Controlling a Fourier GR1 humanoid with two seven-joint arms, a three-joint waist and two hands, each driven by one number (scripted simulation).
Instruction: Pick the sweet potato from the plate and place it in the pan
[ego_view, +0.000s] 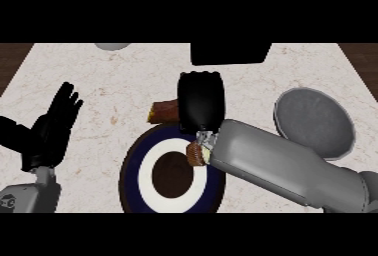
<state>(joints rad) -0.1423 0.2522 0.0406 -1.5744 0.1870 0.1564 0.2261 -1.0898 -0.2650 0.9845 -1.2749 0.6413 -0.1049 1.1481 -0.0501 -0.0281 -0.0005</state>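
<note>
The counter (111, 85) is pale marble with faint brownish veins, the plate (140, 172) ringed — dark brown rim, navy band, white ring, brown centre — the pan (314, 122) grey, the sweet potato (164, 111) orange-brown.

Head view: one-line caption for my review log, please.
Right hand curled over the sweet potato at the plate rim; grey pan waits to its right; left hand rests open.

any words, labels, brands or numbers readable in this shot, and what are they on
None readable. A small dark mark shows on the left forearm at the lower left edge, too small to tell whether it is text.
The plate, the pan, the sweet potato, the right hand and the left hand bear no writing.
</note>
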